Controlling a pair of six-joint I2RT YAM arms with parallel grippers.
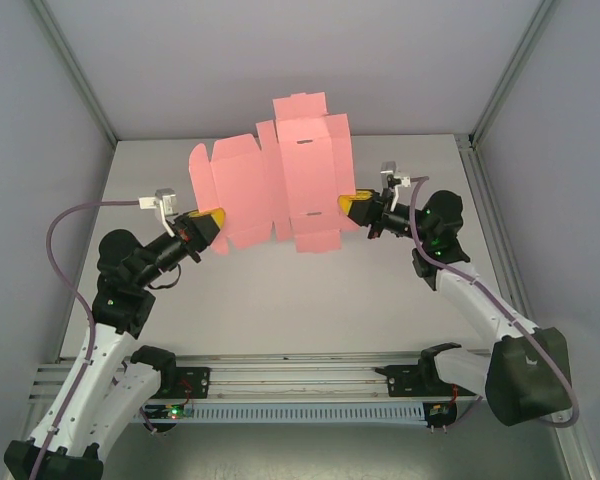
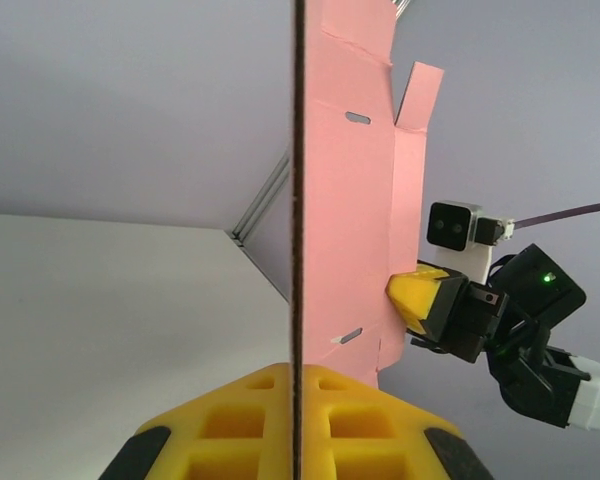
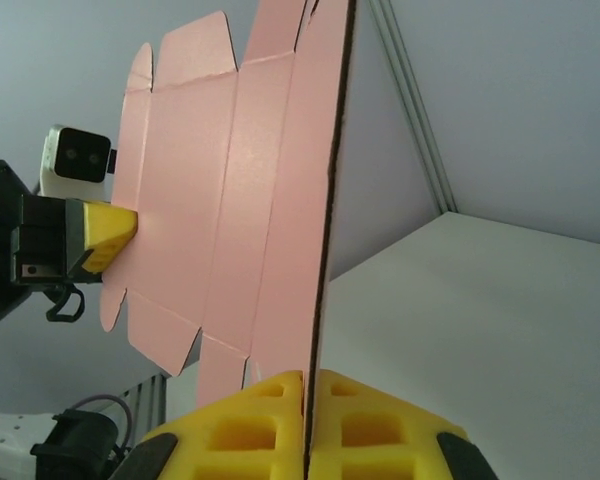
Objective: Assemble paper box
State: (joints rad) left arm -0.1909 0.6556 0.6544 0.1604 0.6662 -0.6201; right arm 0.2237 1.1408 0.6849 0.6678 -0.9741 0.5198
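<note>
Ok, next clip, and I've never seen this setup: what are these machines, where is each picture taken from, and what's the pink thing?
These are two robot arms bolted at the near edge of a white table. One picture looks down from above and behind them. The other two come from cameras on each wrist, looking along that arm's yellow fingers. The left gripper and right gripper each pinch one side of the paper box, a die-cut pink card sheet with tabs, not yet formed into a box, held above the table.

White matte table; aluminium rail, near edge.
</note>
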